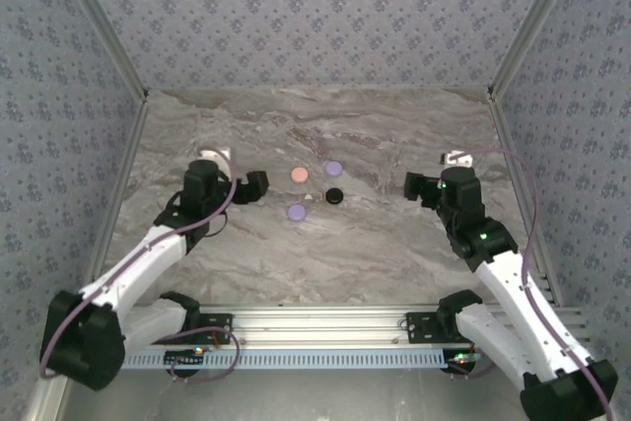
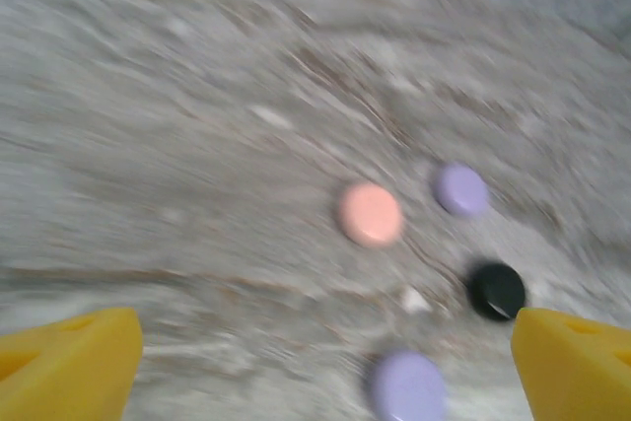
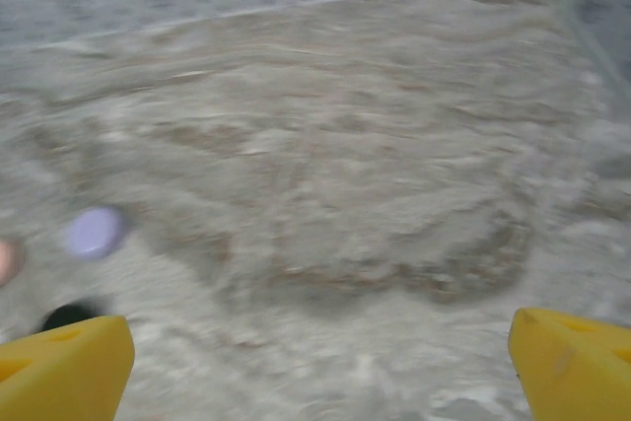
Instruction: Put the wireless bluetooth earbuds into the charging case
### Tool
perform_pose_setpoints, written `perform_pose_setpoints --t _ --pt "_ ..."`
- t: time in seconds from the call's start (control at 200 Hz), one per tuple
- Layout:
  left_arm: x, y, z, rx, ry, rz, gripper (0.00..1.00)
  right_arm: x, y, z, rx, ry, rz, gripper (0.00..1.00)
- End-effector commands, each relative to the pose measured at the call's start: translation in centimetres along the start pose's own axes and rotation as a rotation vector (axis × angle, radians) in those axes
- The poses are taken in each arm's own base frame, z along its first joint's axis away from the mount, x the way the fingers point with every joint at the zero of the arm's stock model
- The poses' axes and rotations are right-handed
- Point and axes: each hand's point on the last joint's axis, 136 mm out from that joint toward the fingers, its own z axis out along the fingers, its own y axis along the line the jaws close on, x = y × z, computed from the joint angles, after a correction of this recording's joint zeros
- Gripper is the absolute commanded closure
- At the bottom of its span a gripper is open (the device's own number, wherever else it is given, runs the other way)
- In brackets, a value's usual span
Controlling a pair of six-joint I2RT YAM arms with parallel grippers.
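Four coin-like round cases lie shut at mid-table: a pink case (image 1: 300, 175) (image 2: 371, 214), a far lavender case (image 1: 334, 169) (image 2: 461, 189) (image 3: 94, 232), a black case (image 1: 335, 195) (image 2: 496, 290) (image 3: 69, 315) and a near lavender case (image 1: 296, 212) (image 2: 407, 386). A tiny whitish piece (image 2: 414, 299) lies between the pink and black cases, too blurred to tell whether it is an earbud. My left gripper (image 1: 256, 184) (image 2: 325, 386) hovers open left of the cases. My right gripper (image 1: 412, 185) (image 3: 320, 382) hovers open to their right. Both hold nothing.
The marble tabletop (image 1: 315, 253) is fenced by patterned walls on three sides. A white part is mounted on the left wrist and another white part on the right one. An aluminium rail (image 1: 315, 322) runs along the near edge.
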Motion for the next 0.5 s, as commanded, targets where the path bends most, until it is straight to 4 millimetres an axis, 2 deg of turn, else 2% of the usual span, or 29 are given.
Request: perform_pose_setpoints --t 0.0,0.08,0.175,0.355,0.495 --pt "-0.2 6.7 -2.1 -0.302 -0.097 0.051 0.02 -0.1 -3.3 2.6 0.071 -0.111 0.055 0.0" --pt "-0.6 9.6 -3.5 -0.446 -0.186 0.081 0.01 2.1 -5.9 4.2 0.126 -0.137 0.097 0.0" --pt "-0.7 11.9 -4.7 -0.534 -0.238 0.08 0.01 3.7 -7.3 5.4 0.142 -0.185 0.081 0.0" --pt "-1.2 14.3 -5.3 -0.604 -0.259 0.111 0.01 5.6 -6.1 7.8 0.065 -0.147 -0.048 0.0" --pt "-0.3 16.0 -3.9 -0.603 -0.243 0.152 0.01 5.1 -4.6 9.6 -0.017 -0.172 -0.062 0.0"
